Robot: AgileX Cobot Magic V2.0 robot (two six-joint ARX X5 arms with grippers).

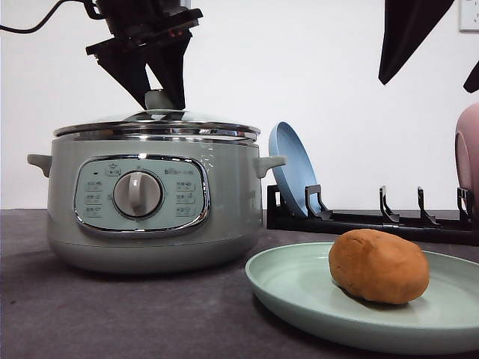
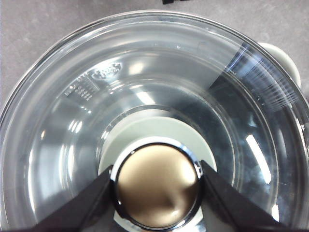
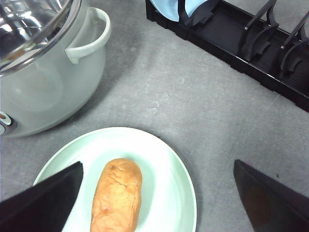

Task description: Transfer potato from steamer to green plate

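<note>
The potato (image 1: 379, 265) lies on the green plate (image 1: 299, 288) at the front right, an orange-brown oval lump resting lengthwise (image 3: 117, 193). The steamer (image 1: 150, 202) stands to the plate's left with its glass lid (image 1: 157, 123) held just above the rim. My left gripper (image 1: 161, 97) comes down from above and is shut on the lid's knob (image 2: 158, 186), one finger pressed to each side. My right gripper (image 1: 423, 84) hangs high over the plate, open, fingers wide apart with nothing between them (image 3: 158, 163).
A black dish rack (image 1: 374, 221) runs behind the plate, holding a blue plate (image 1: 292, 168) upright close to the steamer's handle (image 3: 89, 41). A pink plate (image 1: 468, 149) stands at the right edge. Grey tabletop (image 3: 193, 96) lies between steamer, rack and plate.
</note>
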